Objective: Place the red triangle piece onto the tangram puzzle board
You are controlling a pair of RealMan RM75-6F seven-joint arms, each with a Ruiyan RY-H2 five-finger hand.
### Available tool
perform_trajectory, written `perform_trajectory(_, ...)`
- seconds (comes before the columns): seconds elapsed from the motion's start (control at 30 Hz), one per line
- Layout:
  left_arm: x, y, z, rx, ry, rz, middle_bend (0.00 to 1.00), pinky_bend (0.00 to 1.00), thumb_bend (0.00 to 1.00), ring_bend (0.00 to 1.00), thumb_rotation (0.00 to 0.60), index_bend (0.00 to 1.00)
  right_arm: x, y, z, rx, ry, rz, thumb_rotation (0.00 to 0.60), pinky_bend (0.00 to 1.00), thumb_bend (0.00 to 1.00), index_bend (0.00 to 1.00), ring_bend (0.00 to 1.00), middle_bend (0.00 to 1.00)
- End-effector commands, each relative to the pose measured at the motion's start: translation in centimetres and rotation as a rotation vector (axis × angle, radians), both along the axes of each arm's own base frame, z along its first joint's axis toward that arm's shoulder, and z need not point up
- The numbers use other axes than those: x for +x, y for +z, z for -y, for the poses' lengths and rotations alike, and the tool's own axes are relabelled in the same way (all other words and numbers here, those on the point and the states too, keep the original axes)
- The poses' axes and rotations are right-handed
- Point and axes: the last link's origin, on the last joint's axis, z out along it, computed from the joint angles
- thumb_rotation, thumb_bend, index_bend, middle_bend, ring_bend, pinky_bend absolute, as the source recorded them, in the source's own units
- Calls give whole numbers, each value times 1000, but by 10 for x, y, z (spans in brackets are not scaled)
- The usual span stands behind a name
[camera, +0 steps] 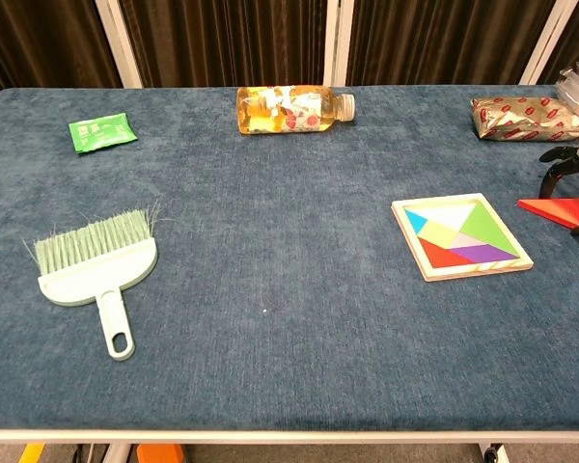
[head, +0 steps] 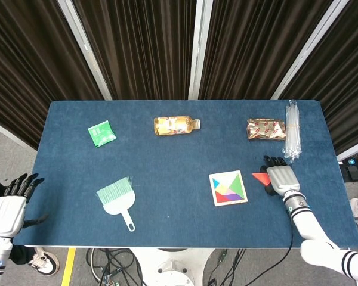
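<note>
The red triangle piece (head: 259,177) (camera: 557,208) lies flat on the blue cloth just right of the tangram puzzle board (head: 212,189) (camera: 408,241), which holds several coloured pieces. My right hand (head: 281,177) hovers palm-down over the triangle's right part and hides it in the head view. In the chest view its dark fingertips (camera: 560,159) curve down beyond the triangle's far edge, one of them right at it, and another tip sits by the near edge at the frame's border. My left hand (head: 12,208) hangs off the table's front left corner, fingers apart and empty.
A juice bottle (head: 176,125) lies at the back centre and a green packet (head: 101,133) at the back left. A pale green brush (head: 116,199) sits front left. A red-patterned snack pack (head: 266,128) and a bundle of clear straws (head: 293,128) lie behind my right hand.
</note>
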Motion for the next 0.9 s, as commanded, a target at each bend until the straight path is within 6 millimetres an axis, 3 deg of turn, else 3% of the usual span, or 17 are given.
perform_trajectory(0.03,-1,0,0,-1,3,2,101,112,0,23,600,172,0,0,-1,-4,3,3,600,0,260,443,0,0)
perform_trajectory(0.4,-3,0,1,-1,7,8,101,112,0,23,600,172,8,5,0,-33,41,18,600,0,273,499,0,0)
perform_trajectory(0.67,-3,0,1,1,3,14,100,112,0,24,600,172,48,7,2,-25,149,44,600,0,276,515,0,0)
perform_trajectory(0.9,-4,1,1,7,-1,22,100,113,0,23,600,172,87,-18,0,25,218,68,600,0,275,519,0,0)
